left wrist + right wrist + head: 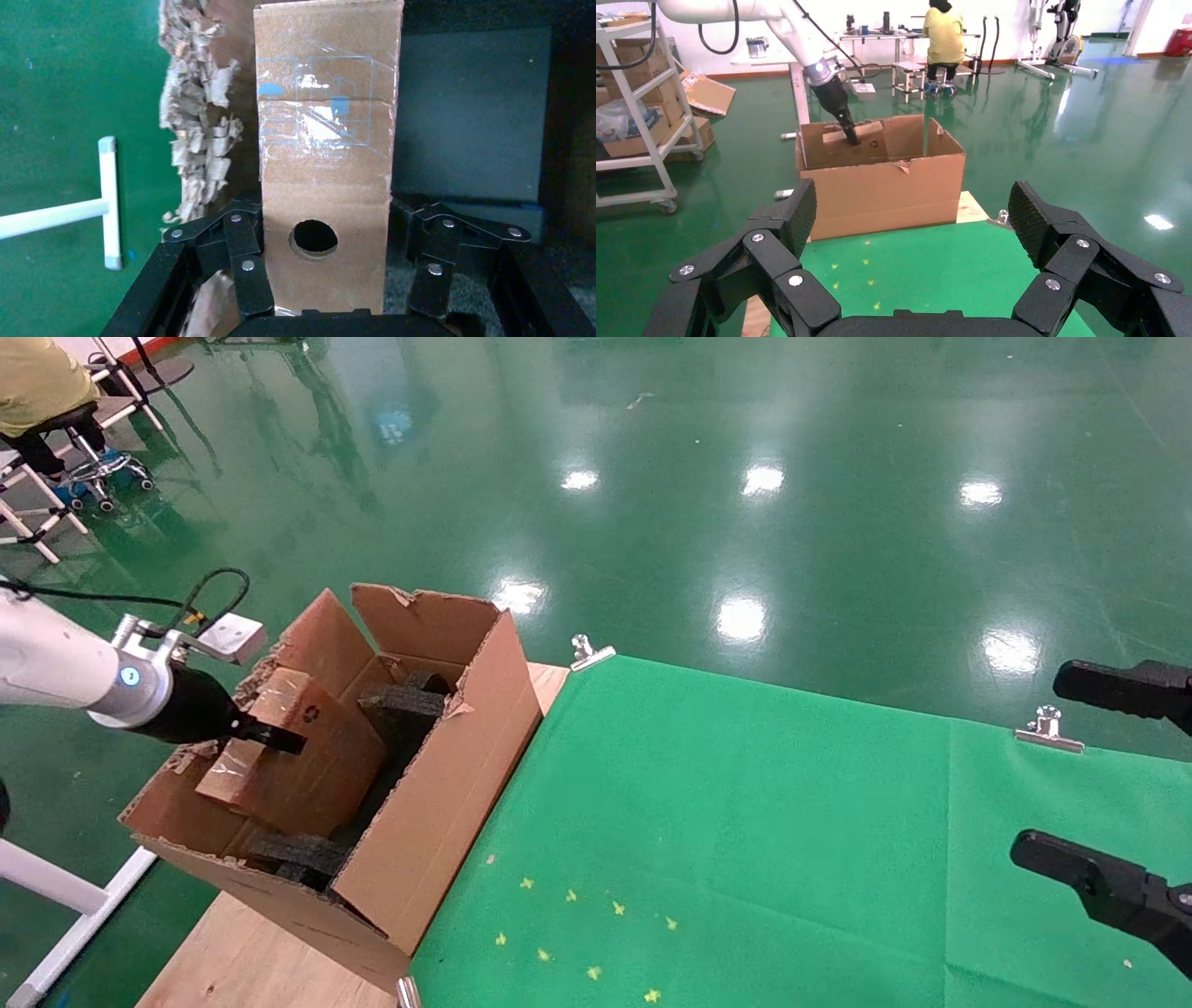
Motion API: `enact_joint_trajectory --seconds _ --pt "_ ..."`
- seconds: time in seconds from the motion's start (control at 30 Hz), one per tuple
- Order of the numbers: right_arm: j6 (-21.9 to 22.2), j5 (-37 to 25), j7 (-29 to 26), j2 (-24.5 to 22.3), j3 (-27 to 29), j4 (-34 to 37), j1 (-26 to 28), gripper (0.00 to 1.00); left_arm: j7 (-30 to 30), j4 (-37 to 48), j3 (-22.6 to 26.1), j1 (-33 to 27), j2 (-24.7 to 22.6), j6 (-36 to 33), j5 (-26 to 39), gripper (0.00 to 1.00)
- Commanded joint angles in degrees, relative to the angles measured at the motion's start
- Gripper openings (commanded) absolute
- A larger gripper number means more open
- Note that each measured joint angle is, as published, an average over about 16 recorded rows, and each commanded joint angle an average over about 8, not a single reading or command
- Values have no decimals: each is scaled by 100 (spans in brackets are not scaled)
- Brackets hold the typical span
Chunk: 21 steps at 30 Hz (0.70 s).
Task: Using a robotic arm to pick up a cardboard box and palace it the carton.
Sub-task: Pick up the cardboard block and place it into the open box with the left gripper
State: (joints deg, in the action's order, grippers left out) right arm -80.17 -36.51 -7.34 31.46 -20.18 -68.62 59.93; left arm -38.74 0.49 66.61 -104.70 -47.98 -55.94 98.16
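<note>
The small cardboard box (307, 766) is held tilted, being lowered into the large carton (447, 803), over dark foam blocks (410, 702). My left gripper (279, 740), on the white arm, reaches into the carton from its outer side and is shut on the box. In the left wrist view the box (327, 161) stands between the black fingers (242, 239), with its round hole near the palm and taped end farther off. The right wrist view shows the carton (884, 186) and box (866, 137) from afar. My right gripper (1041, 766) hangs open and empty over the green mat.
A green mat (745, 822) clipped with metal clamps (1049, 728) covers the wooden table (242, 961). The carton's ragged torn flap (193, 133) is beside the box. A seated person (37, 384) and white frames are at the far left on the green floor.
</note>
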Motion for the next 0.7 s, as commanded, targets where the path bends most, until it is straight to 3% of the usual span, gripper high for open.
enact_joint_trajectory --seconds 0.03,0.7 --pt "0 0 0 0 0 0 0 100 -21 1 -24 87 -21 77 -34 0" --pt "0 0 0 0 0 0 0 100 -213 -19 -258 905 -256 735 -368 0"
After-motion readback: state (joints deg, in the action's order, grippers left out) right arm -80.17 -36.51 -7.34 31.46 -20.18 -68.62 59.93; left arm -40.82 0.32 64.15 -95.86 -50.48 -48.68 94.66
